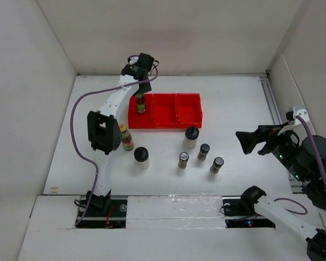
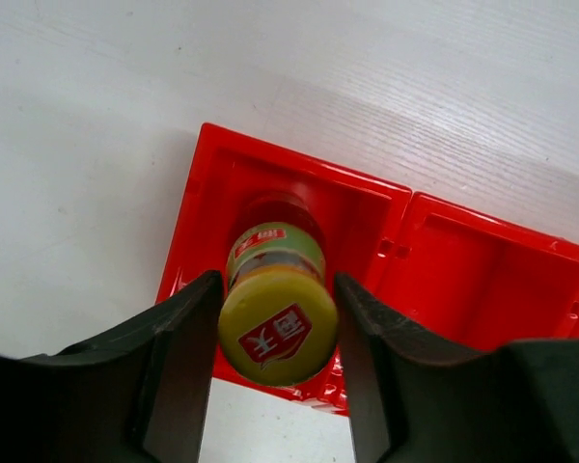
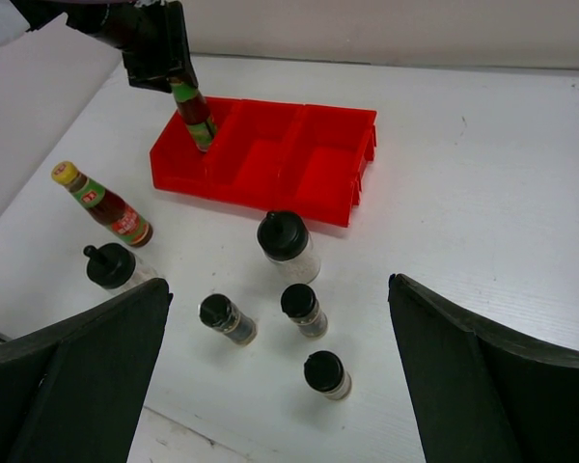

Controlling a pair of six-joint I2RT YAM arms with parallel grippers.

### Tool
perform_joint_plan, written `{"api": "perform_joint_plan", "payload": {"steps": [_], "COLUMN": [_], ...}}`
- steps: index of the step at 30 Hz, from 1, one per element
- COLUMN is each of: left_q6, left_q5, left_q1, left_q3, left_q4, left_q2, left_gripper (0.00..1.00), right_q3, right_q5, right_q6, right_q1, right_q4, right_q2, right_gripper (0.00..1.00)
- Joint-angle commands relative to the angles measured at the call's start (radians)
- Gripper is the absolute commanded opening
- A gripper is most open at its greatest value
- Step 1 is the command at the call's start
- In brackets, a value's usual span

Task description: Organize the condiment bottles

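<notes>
**Inspector:** State of the left gripper [image 2: 278, 282]?

**Operator:** Jaws opening around the bottle [image 1: 140, 103] cap. The bottle appears upright in the tray's [image 1: 164, 113] left compartment. Advice: open fully, then lift straight up so it doesn't tip.

**Inspector:** Surroundings?

**Operator:** Right gripper [image 1: 242, 142] is wide open and empty. A second bottle [image 1: 126, 137] stands just beside the left arm [image 1: 103, 130], an obstruction risk. Two jars [image 1: 191, 136] and three shakers [image 1: 204, 151] are outside the tray.

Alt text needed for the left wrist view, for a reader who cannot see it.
A yellow-capped bottle with a red-green label is in the end compartment of a red tray, its cap loosely between the two dark fingers of the left pincer. The next compartment holds nothing; white table lies beyond.
</notes>
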Motion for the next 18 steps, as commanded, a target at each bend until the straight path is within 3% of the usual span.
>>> {"api": "perform_joint_plan", "payload": {"steps": [1,6,9,11,12,18], "left_q6": [0.0,0.012,0.01,0.006,0.006,-0.038], "left_q5": [-0.03,-0.005,-0.001,-0.001,-0.001,-0.095], "left_q1": [0.001,0.001,0.001,-0.008,-0.008,-0.008], "left_q3": [-0.002,-0.001,0.033,0.041,0.041,-0.011], "left_q4": [0.061,0.071,0.042,0.033,0.033,-0.059], "left_q2": [-0.089,-0.13,-0.151,-0.197,-0.219,-0.4], "left_gripper": [0.44,0.64,0.7,0.85,0.97,0.99], "right_q3": [0.002,0.005,0.008,0.009,0.009,0.011], "right_q5": [-0.016,-0.022,-0.022,-0.022,-0.022,-0.024], "right_q6": [0.001,0.0,0.003,0.001,0.001,0.004], "right_q1": [0.011,0.011,0.011,0.011,0.011,0.011], "right_q4": [0.05,0.049,0.047,0.046,0.044,0.043], "right_q2": [-0.012,-0.014,-0.014,-0.012,-0.012,-0.015], "right_gripper": [1.0,1.0,1.0,1.0,1.0,1.0]}}
